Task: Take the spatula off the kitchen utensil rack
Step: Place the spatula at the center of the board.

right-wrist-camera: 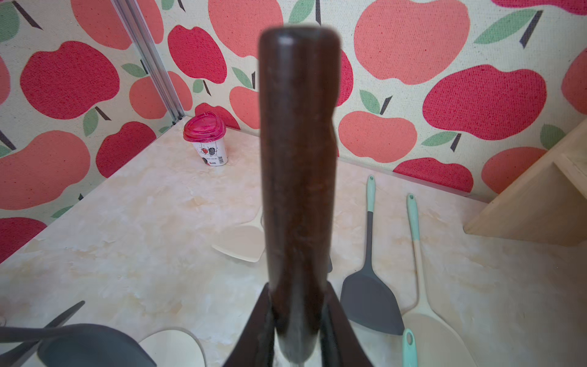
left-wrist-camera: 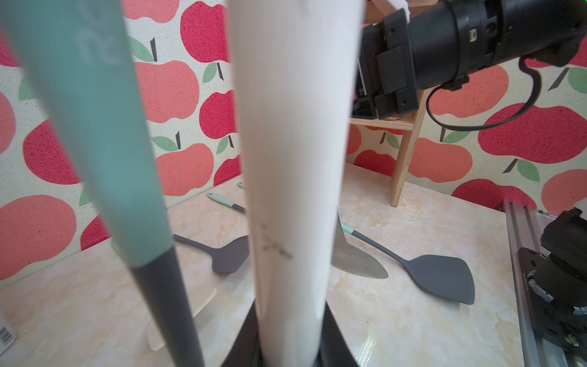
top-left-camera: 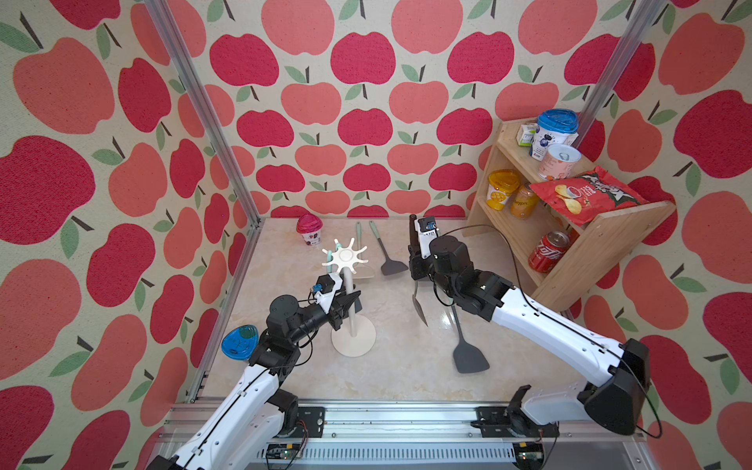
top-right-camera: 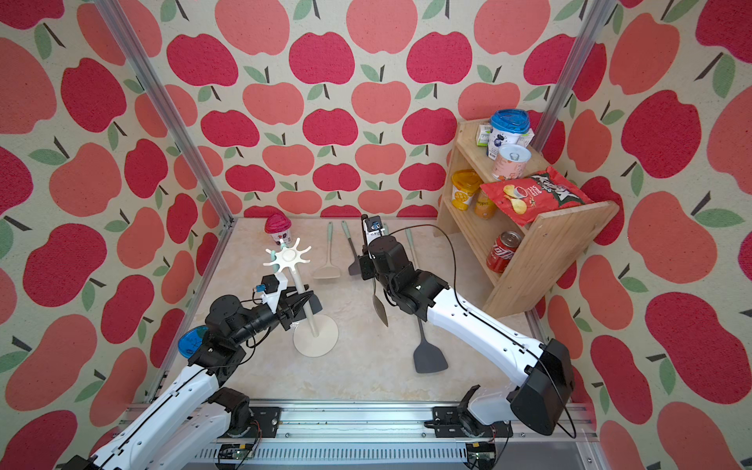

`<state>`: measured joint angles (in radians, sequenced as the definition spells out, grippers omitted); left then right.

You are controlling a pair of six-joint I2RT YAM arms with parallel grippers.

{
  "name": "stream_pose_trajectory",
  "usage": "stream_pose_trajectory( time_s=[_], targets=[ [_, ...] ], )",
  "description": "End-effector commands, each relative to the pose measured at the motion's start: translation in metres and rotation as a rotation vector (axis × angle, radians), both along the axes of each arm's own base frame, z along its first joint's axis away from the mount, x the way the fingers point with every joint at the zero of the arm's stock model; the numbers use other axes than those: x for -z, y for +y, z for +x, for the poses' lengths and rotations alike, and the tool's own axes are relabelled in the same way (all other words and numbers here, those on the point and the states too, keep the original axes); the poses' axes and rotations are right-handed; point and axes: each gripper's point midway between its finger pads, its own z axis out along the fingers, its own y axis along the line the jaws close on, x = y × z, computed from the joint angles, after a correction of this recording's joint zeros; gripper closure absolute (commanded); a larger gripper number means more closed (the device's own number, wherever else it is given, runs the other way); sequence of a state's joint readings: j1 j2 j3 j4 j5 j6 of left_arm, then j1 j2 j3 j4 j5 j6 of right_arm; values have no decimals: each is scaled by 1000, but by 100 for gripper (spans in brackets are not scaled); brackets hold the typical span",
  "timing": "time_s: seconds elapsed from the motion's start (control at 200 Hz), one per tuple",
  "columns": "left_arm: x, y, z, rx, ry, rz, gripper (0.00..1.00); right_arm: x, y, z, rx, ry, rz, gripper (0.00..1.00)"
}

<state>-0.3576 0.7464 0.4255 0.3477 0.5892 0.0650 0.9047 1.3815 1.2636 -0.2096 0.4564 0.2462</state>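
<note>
Top views, tabletop: pale cream marbled tabletop (top-left-camera: 398, 382), with an aluminium rail along its near edge.
Top views, room: the walls (top-left-camera: 366, 101) are papered with red and coral apples with green leaves. Bare aluminium posts stand in the corners.
Top views, rack: the kitchen utensil rack (top-left-camera: 361, 342) stands upright on the left part of the tabletop, and a teal-handled spatula (top-left-camera: 337, 245) hangs from its star top.
Top views, left end effector (top-left-camera: 346, 301): closed narrow around the rack's pole.
Top views, right end effector (top-left-camera: 414, 272): clamped on the dark-handled spatula (top-left-camera: 420, 306). Its metal blade points down, clear of the tabletop and well apart from the rack.
Top views, shelf: the wooden stepped shelf (top-left-camera: 602, 252) is in the far right corner. It carries a chip bag (top-left-camera: 586, 193), a red can (top-left-camera: 548, 251) and lidded cups.
Top views, writing: the bag's large lettering and the can's white script are too small to read.
Left wrist, near: the cream pole fills the middle between black fingers (left-wrist-camera: 336, 336), and the teal handle hangs just beside it.
Left wrist, writing: the handle has pale raised letters, too blurred to read. A barcode label (left-wrist-camera: 5, 337) sits at the picture's edge.
Right wrist, near: the brown handle is pinched between dark fingers.
Right wrist, tabletop: a red-lidded cup (right-wrist-camera: 206, 139) stands by the corner post, its print unreadable. Loose grey and cream spatulas lie flat.
</note>
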Motion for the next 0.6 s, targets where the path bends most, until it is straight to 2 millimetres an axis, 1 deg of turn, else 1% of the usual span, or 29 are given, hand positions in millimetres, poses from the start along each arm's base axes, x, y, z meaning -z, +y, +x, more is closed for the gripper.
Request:
stream_pose_trajectory(
  time_s=[0.0,0.26,0.42,0.595],
  targets=[
    [9,2,2,-21,18,34,100,12,-10,3,74,43,7,100],
    [9,1,2,-13,17,31,100,37,-23,0,140,134,-21,100],
    [9,1,2,-13,14,29,100,59,-29,-5,173,206,-44,100],
    [10,0,1,-7,17,30,100,83,-34,-4,202,230,-96,100]
  ],
)
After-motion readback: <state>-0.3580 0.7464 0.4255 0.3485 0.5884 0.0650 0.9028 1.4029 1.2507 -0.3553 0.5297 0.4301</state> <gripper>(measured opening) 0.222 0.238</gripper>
